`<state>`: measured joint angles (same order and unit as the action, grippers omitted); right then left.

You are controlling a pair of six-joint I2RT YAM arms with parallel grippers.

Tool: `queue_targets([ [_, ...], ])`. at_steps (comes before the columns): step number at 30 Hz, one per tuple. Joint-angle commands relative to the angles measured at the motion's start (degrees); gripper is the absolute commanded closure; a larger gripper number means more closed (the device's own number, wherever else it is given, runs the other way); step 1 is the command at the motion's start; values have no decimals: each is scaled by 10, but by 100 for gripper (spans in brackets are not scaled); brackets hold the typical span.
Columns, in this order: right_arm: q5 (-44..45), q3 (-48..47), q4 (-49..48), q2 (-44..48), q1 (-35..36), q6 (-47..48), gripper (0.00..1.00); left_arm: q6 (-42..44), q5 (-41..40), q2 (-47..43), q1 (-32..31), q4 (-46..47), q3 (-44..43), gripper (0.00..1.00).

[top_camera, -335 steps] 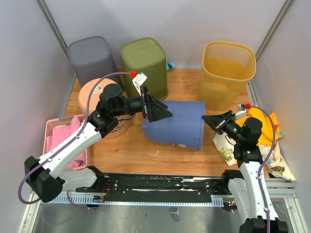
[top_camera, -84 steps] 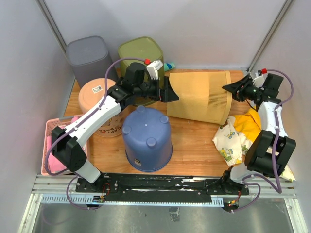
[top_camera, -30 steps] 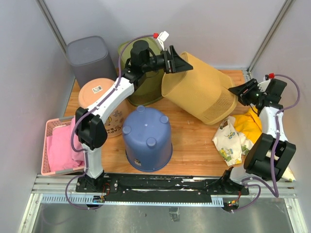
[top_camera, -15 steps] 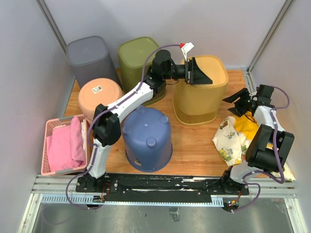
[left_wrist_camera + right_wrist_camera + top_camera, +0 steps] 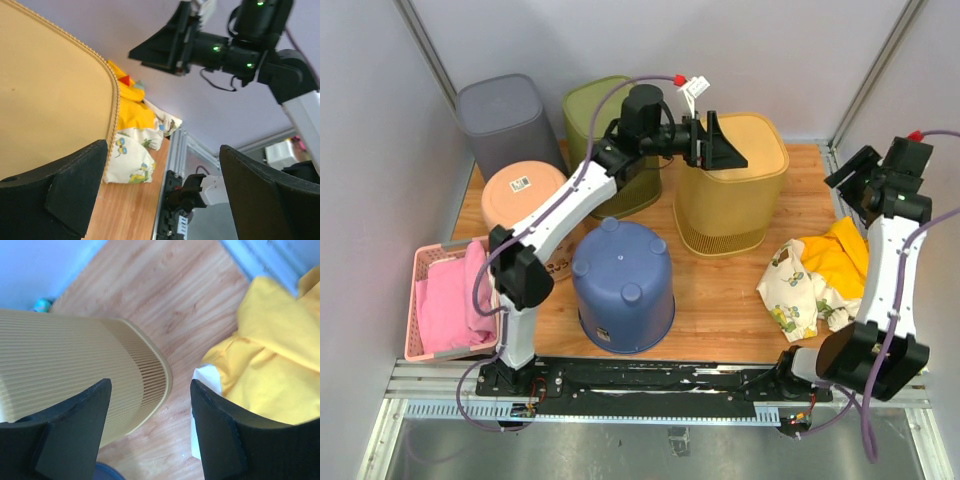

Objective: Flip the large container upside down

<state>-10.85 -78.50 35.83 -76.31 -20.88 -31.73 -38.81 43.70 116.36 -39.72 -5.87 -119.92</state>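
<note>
The large yellow container (image 5: pixel 730 195) stands upside down at the back of the wooden table, base up. My left gripper (image 5: pixel 725 148) hovers open over that base with nothing between its fingers. In the left wrist view the yellow base (image 5: pixel 50 100) fills the left side, one finger (image 5: pixel 75 185) beside its edge, and the left gripper (image 5: pixel 162 150) is wide open. My right gripper (image 5: pixel 855 180) is raised at the far right, open and apart from the container. The right wrist view looks down past the right gripper (image 5: pixel 150 385) onto the ribbed wall (image 5: pixel 65 365).
A blue container (image 5: pixel 623 285) stands upside down in front. Olive (image 5: pixel 610 110) and grey (image 5: pixel 505 115) bins line the back wall. A peach tub (image 5: pixel 525 195) and a pink basket (image 5: pixel 420 275) are on the left. Yellow and printed cloths (image 5: pixel 820 270) lie at right.
The yellow container went from tilted in the left gripper to standing upside down. The left gripper let go and opened wider. The right arm rose and drew back to the right.
</note>
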Motion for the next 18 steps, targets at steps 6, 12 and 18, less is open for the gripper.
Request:
queue_targets([
  [6,92,-98,47,102,8,97,34,223,-250,-245,1,-222,111,1],
  [12,143,-134,61,127,8,135,34,228,-404,-424,1,-247,296,1],
  [18,128,-108,45,139,10,125,34,197,-500,-594,1,-192,445,1],
])
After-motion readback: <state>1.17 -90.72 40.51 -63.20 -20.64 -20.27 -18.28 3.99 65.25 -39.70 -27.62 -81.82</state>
